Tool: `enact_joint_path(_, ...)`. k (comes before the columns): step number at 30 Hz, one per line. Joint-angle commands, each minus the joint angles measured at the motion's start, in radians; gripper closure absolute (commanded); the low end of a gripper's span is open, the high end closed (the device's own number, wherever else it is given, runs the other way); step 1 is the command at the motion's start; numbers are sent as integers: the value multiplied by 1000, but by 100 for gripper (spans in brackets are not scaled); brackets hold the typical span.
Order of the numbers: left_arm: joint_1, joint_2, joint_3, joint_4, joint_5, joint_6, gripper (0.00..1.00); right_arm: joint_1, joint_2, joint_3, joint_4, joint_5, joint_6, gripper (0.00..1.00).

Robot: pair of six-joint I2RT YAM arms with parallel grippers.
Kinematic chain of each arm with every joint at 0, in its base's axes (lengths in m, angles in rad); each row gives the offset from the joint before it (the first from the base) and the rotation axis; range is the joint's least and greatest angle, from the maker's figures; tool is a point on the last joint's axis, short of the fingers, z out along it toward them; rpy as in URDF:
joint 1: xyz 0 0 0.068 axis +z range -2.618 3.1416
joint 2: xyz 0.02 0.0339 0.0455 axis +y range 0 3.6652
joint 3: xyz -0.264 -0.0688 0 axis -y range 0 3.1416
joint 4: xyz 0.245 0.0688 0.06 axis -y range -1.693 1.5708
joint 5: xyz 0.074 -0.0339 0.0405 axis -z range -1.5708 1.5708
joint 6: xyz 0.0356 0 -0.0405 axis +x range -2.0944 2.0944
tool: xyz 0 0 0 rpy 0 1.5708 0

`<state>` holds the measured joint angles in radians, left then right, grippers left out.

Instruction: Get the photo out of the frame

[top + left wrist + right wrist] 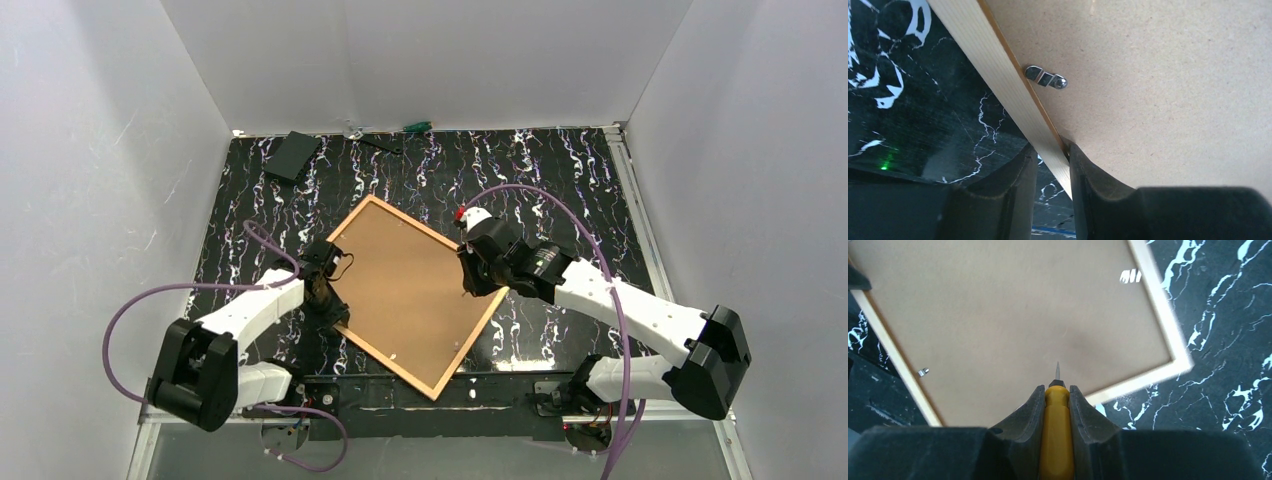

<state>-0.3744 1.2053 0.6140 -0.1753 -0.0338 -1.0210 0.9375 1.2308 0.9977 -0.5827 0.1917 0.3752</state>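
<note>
Nearest the right wrist camera, the right claw [1055, 390] is clamped on a yellow-handled tool [1056, 435]. The tool's thin metal tip points out over the brown board back of the photo [1013, 310], probably so it can pry or turn a retaining tab. Nearest the left wrist camera, the left claw [1052, 148] pinches a rail of the frame [993, 60], one finger on the desk side and one on the board, seemingly to steady it. Just past the fingers, a small metal tab [1046, 77] reaches from the rail onto the board.

From above, the photo lies face down inside the frame at the centre of the black marbled desk [560, 170], turned like a diamond between the arms. Toward the far wall, a dark flat box [292, 157] lies at the upper left and a green-handled tool [418, 126] at top centre. The printed side is hidden. Whether the tool's tip touches the board cannot be told.
</note>
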Motion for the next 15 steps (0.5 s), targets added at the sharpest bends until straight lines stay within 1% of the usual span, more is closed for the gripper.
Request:
enact_joint_path(1, -18, 69, 70, -208, -18, 232, 100, -31, -12, 2, 6, 5, -36, 99)
enact_joint_path(3, -18, 78, 103, -214, -32, 299, 100, -41, -6, 7, 4, 5, -36, 99)
enact_joint_path(7, -18, 103, 165, -230, -48, 387, 100, -61, 2, 0, 7, 12, -16, 99)
enact_joint_path(12, -18, 157, 218, -232, -28, 417, 100, -97, 16, -4, 27, 6, -9, 99)
enact_joint_path(15, -19, 175, 224, -230, -37, 408, 100, -124, 78, 41, -3, -2, -25, 99)
